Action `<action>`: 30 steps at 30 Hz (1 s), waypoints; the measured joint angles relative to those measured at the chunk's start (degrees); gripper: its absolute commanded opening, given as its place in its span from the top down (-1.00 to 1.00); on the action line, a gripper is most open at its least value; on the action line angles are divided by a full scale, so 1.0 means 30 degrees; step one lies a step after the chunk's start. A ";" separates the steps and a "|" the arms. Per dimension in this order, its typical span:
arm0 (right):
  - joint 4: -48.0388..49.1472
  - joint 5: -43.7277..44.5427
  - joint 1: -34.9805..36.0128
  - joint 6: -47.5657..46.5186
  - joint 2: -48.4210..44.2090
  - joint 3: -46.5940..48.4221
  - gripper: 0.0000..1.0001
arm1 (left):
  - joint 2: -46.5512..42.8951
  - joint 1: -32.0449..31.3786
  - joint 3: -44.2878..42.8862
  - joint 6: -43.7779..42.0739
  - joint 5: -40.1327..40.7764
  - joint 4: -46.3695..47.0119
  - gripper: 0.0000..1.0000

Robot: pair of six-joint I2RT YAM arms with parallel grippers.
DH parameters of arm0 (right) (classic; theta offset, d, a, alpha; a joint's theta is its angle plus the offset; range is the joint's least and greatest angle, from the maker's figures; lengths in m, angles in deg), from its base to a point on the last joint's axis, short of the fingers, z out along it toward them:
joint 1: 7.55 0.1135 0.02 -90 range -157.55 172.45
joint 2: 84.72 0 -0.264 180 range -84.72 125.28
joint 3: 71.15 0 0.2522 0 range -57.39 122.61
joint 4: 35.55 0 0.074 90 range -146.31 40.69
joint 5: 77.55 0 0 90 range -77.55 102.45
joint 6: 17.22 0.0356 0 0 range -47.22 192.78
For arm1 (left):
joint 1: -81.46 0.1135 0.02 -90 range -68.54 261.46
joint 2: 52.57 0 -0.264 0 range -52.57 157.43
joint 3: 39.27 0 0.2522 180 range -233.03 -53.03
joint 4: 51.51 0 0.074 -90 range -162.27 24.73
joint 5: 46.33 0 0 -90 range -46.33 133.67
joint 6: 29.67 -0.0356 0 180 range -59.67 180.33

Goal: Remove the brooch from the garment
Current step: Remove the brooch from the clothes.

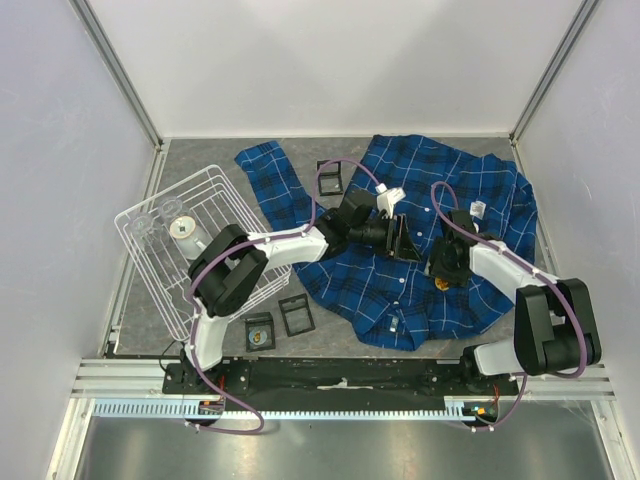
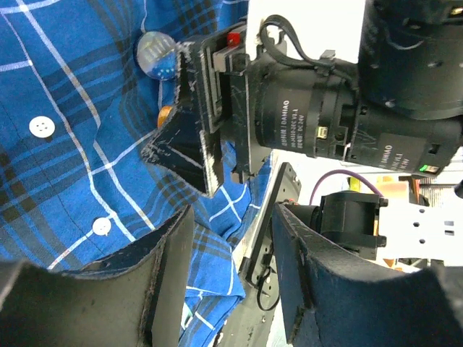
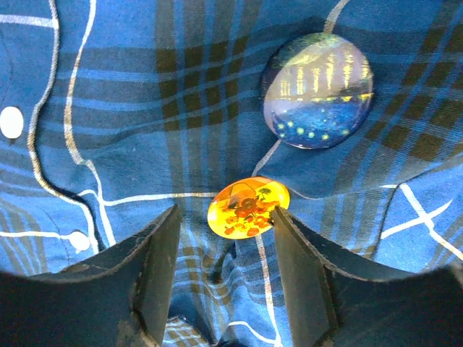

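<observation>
The garment (image 1: 480, 200), a bright blue plaid shirt, lies spread on the table. Two round brooches are pinned to it: an orange sunflower brooch (image 3: 248, 207) and, just beyond it, a larger dark blue brooch (image 3: 318, 90). My right gripper (image 3: 226, 213) is open and pressed down on the cloth, with the orange brooch at its tips and its right finger touching the brooch's edge. My left gripper (image 2: 231, 217) hovers open beside the right gripper (image 2: 192, 144), with only a fold of shirt near its left finger. In the top view both grippers (image 1: 405, 240) (image 1: 443, 275) meet at the shirt's middle.
A white wire basket (image 1: 150, 290) holding clear cups stands at the left. Black square frames (image 1: 296, 314) (image 1: 259, 331) lie near the front, and another (image 1: 330, 180) by the shirt's sleeve. White walls and rails close in the table.
</observation>
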 measured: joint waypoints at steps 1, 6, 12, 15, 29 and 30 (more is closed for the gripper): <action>-0.0007 0.0153 0.0029 0.0029 0.0044 0.0022 -0.09 | 0.0073 0.0015 0.0000 0.0007 -0.0015 -0.0007 -0.08; -0.0073 0.1056 0.0051 0.0393 0.0350 0.0153 0.06 | 0.0634 0.0015 -0.0109 0.0138 -0.0189 -0.0044 -0.08; -0.0044 0.1413 0.0058 0.0627 0.0226 0.0153 0.27 | 0.1195 0.0015 -0.0401 0.0168 -0.0510 -0.0262 -0.09; -0.0066 0.1552 0.0058 0.0809 0.0044 0.0146 0.48 | 0.1311 0.0015 -0.0444 0.0189 -0.0568 -0.0342 -0.09; -0.0860 -0.0452 -0.4146 0.1843 -0.4029 -0.1231 0.62 | 0.5056 -0.0714 -0.4699 0.0357 -0.1603 -0.1406 0.28; -0.0860 -0.0831 -0.4488 0.1872 -0.4022 -0.1282 0.62 | 0.5406 -0.0911 -0.5202 0.0357 -0.1654 -0.1690 0.28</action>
